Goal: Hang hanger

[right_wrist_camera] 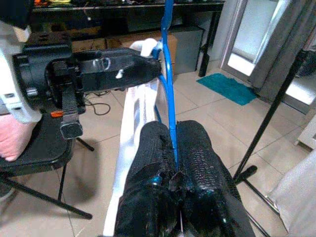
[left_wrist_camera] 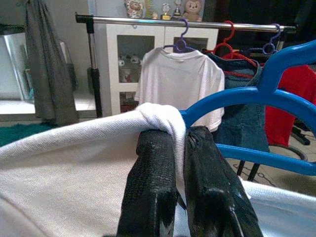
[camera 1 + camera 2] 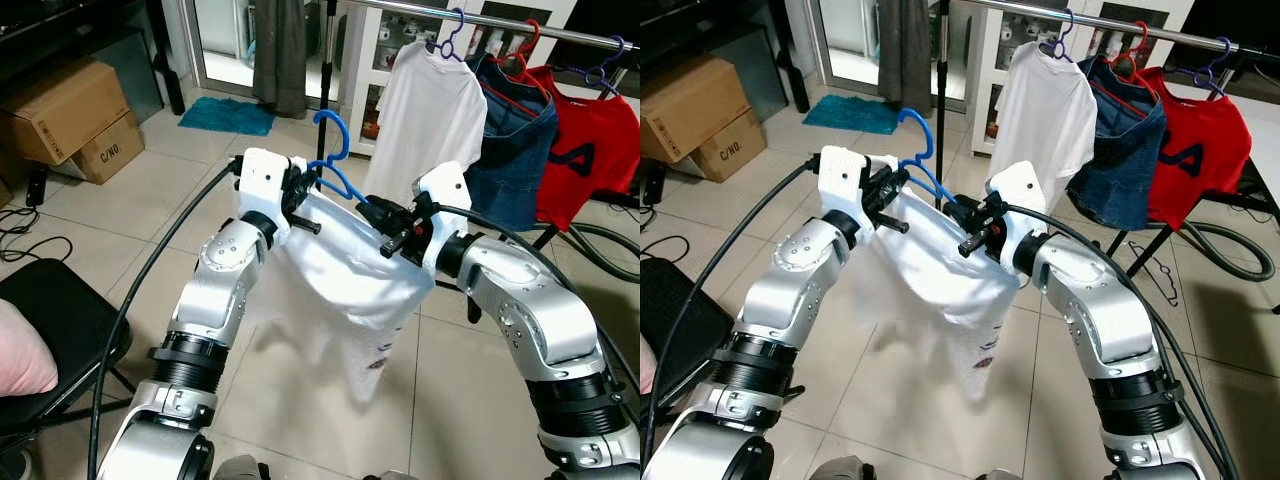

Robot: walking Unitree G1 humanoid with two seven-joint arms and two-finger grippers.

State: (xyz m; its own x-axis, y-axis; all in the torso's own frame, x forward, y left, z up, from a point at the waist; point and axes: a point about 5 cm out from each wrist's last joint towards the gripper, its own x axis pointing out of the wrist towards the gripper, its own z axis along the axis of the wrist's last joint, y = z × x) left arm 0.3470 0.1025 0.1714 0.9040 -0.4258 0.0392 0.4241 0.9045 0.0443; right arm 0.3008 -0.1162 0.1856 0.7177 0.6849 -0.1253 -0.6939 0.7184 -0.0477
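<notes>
The left hand [image 2: 181,187] pinches a fold of white shirt [image 2: 74,163] between its fingers; the blue hanger [image 2: 266,98] arches just beyond, the clothes rail [image 2: 148,20] farther off.

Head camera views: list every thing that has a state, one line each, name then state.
Blue hanger: off the rail, held up between both pincers, hook upward.
White garment: only partly on the blue hanger, hanging slack.
Left pincer: shut on the white garment at the hanger's end.
Right pincer: shut on the blue hanger.
Clothes rail: carries three hung garments.
White T-shirt: hung on the rail.
Denim garment: hung.
Red shirt: hung.
</notes>
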